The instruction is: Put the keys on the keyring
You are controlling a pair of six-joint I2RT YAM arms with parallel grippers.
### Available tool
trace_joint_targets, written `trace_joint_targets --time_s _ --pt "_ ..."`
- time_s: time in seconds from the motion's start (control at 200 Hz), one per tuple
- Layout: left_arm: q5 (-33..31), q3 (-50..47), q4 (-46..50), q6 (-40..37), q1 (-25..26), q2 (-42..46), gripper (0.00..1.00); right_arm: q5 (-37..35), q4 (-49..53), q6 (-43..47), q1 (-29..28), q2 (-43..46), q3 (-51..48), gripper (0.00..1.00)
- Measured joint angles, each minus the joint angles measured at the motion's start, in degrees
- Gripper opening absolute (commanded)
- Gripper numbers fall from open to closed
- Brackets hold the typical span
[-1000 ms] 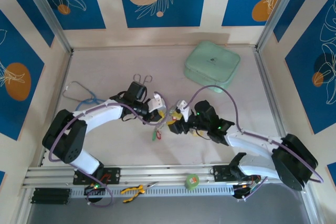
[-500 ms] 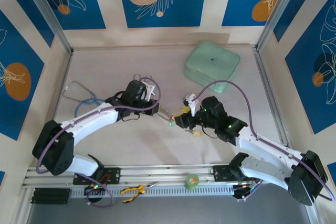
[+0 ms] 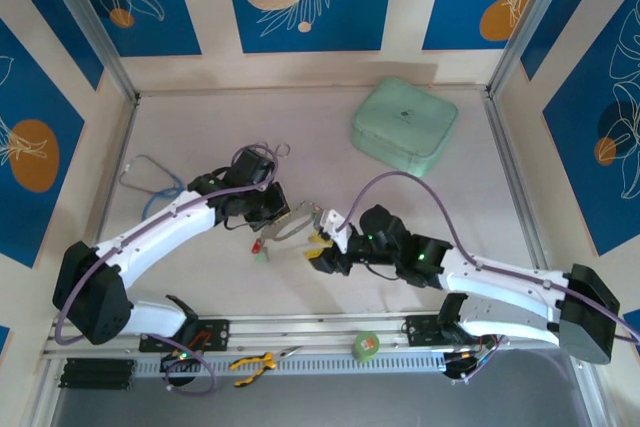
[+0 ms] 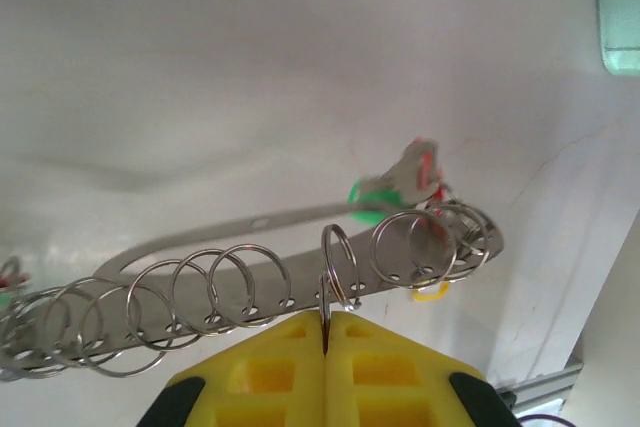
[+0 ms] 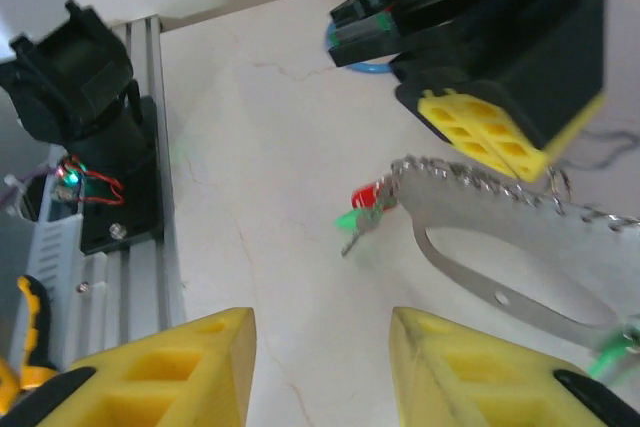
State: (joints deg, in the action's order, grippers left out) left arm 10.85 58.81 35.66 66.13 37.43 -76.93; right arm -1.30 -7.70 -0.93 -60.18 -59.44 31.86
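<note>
The keyring is a flat silvery metal band bent into a loop, strung with several small split rings. My left gripper is shut on one of those rings and holds the band off the table. A green key and a red key hang at one end, and a yellow piece shows below them. From the right wrist, the keyring hangs ahead with a red key and a green key dangling. My right gripper is open and empty, just right of the band.
A mint green case lies at the back right. A blue-tubed stethoscope lies at the left, with steel forceps behind the left arm. A green tape roll and yellow pliers sit on the near rail.
My left gripper has carried the keyring left and up, keys swinging below. The right gripper has followed left and toward the near edge, and its jaws have narrowed.
</note>
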Motion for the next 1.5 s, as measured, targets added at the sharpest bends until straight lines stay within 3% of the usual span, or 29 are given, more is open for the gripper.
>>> trace_joint_targets --time_s 0.325,0.625,1.501 --pt "4.17 0.00 5.40 9.29 0.37 0.83 0.00 -9.99 -19.19 9.20 -1.75 -13.07 -5.66 0.33" --pt "6.80 0.00 6.47 13.33 0.63 2.60 0.00 -13.22 -32.11 17.11 -1.68 -21.53 -5.84 0.33" --pt "7.17 -0.04 7.06 14.60 1.03 3.39 0.00 -15.28 -39.69 20.06 -1.68 -25.31 -4.96 0.18"
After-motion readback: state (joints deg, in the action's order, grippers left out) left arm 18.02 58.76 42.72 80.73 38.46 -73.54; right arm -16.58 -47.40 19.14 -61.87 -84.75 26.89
